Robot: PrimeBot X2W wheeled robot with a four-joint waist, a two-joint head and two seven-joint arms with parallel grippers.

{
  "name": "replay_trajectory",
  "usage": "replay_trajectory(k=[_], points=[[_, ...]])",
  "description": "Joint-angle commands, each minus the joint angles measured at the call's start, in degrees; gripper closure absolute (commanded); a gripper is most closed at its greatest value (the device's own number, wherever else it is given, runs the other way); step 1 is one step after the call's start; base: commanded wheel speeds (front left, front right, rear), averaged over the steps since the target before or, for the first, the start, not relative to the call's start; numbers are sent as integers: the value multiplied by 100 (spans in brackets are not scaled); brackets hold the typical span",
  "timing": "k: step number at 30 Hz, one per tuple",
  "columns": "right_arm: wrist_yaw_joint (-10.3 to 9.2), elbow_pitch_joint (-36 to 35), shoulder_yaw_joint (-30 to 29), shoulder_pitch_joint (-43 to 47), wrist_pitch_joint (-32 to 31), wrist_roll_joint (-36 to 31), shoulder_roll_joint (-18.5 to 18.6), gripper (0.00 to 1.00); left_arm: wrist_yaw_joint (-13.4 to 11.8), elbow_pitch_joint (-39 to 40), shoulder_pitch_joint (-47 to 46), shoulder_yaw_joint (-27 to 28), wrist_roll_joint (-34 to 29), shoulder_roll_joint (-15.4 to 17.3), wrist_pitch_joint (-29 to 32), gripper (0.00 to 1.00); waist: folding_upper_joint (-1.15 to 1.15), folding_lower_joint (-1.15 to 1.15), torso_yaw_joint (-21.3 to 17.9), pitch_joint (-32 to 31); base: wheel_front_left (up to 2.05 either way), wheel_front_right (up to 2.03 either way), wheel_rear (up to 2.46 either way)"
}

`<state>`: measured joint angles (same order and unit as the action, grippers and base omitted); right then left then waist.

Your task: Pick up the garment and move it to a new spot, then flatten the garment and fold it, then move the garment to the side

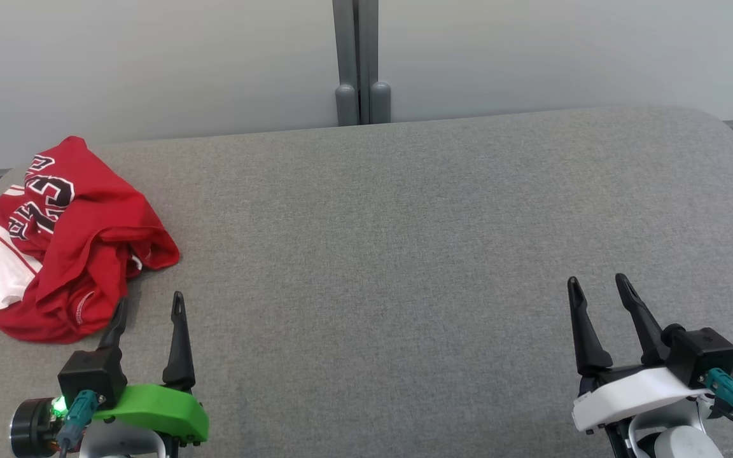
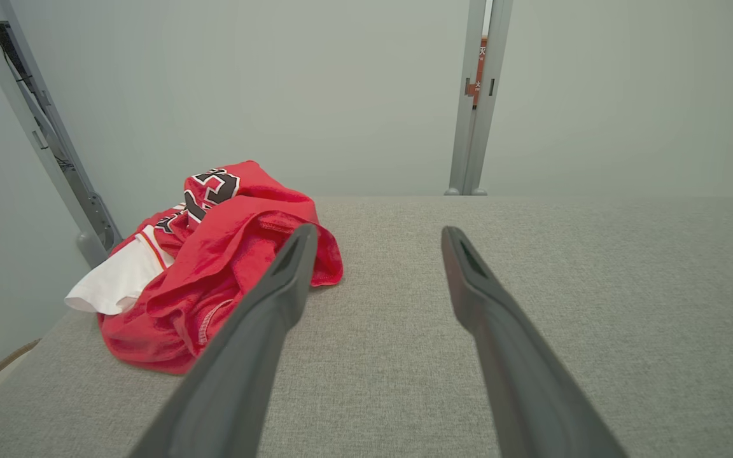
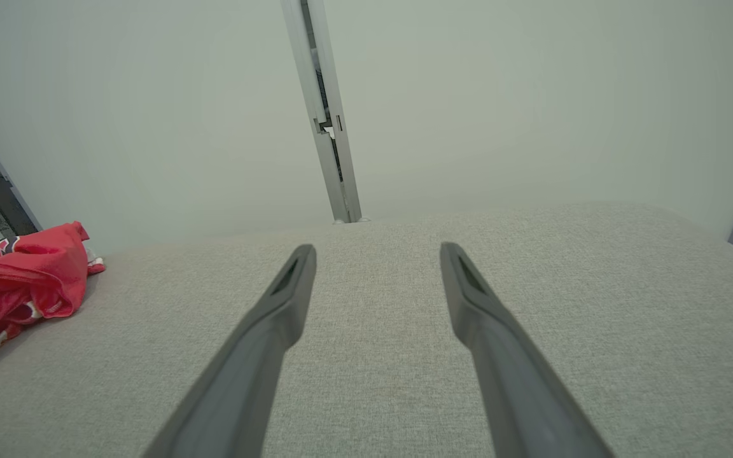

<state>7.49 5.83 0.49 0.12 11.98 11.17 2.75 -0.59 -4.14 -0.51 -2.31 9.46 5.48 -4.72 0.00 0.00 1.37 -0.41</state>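
Though far apart, garment point(image 1: 70, 254) and post point(image 1: 361, 60).

Qty: garment point(image 1: 67, 242) – 1 pc; left gripper point(image 1: 150, 299) – 1, right gripper point(image 1: 597, 278) – 1, total 2, w/ 2 fingers point(image 1: 180, 337) ea.; worktop point(image 1: 404, 254) – 1 pc.

The garment point(image 1: 80, 254) is soft red cloth, crumpled and matt, with a white cloth panel and printed black-and-white lettering. The surface point(image 1: 404, 254) under it wears a grey woven fabric, matt and slightly coarse in its weave. The left hand point(image 1: 148, 305) has a smooth green plastic shell with a mild sheen; the right hand point(image 1: 597, 280) has a white one. Their fingers point(image 2: 500, 331) look like dark matt plastic. The far wall point(image 1: 150, 63) is smooth and matt; its post point(image 1: 360, 63) looks like grey painted metal.
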Motion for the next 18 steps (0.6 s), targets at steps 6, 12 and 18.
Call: replay_trajectory(k=[6, 12, 18], points=[[0, -11, -8, 52, -42, 57, 24, 0, -61, 0, 95, -26, 30, 57, 40, 0, 0, 0, 0, -7, 0, 0, 0], [0, 3, -8, 65, -50, 73, 23, 0, -98, 10, 119, -35, 52, 74, 51, 0, 0, 0, 11, -12, 0, 0, 0], [0, 4, 8, 81, -36, 94, 23, 0, -122, -16, 104, -3, 91, 130, 11, 0, 0, 0, 98, -9, 0, 0, 0]])
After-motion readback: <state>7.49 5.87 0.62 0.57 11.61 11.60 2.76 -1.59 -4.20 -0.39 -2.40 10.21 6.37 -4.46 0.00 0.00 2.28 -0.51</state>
